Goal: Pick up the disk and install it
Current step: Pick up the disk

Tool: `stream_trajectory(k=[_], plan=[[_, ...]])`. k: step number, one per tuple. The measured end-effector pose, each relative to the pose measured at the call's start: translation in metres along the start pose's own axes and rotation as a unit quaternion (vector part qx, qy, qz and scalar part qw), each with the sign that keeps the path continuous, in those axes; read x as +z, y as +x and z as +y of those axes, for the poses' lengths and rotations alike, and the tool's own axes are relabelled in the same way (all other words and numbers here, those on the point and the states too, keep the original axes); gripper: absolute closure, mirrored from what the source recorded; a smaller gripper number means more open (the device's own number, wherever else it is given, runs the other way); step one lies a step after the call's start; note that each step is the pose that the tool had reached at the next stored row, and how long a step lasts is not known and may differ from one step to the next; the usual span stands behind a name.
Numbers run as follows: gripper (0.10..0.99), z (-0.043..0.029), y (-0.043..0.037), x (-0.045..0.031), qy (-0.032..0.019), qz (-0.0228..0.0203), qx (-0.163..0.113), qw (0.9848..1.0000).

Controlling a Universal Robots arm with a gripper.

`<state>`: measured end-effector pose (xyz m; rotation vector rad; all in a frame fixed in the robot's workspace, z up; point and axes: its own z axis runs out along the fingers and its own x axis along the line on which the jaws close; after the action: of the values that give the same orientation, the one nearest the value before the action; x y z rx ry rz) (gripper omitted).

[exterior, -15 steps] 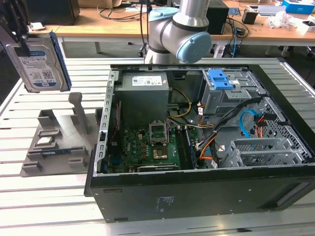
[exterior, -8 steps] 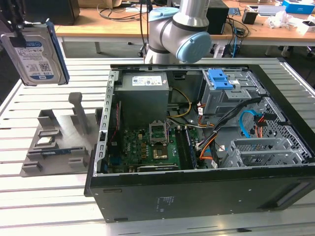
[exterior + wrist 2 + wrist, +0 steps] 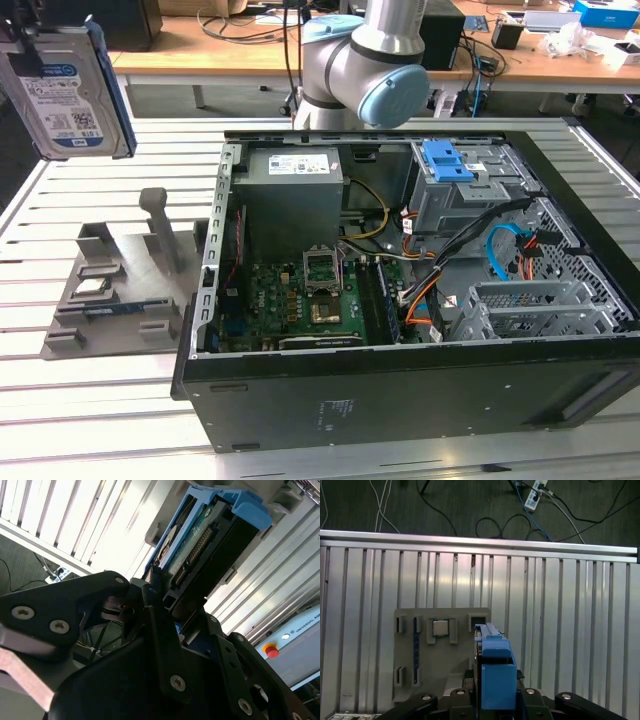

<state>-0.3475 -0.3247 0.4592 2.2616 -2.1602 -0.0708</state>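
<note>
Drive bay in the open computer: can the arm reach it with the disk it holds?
Probably yes: the end effector grips the disk, and the computer has its side off, leaving the drive bay open from above, though cables run beside it.

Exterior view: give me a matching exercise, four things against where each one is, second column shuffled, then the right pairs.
Things
1. the disk
2. grey holder
3. blue latch piece
4. grey box with white label

Places
A. on the slatted table, outside the computer case
B. inside the case, atop the metal drive cage
C. in the air, clamped by the gripper
D. inside the case, at its far wall beyond the circuit board

Pairs: 1-C, 2-A, 3-B, 4-D
</note>
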Motion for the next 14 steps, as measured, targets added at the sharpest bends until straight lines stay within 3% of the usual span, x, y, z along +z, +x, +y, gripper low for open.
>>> stream_trajectory(k=[14], plan=[[0.718,0.0014,-0.0008,-0.0335,0.0,0.0,0.0,1.0]])
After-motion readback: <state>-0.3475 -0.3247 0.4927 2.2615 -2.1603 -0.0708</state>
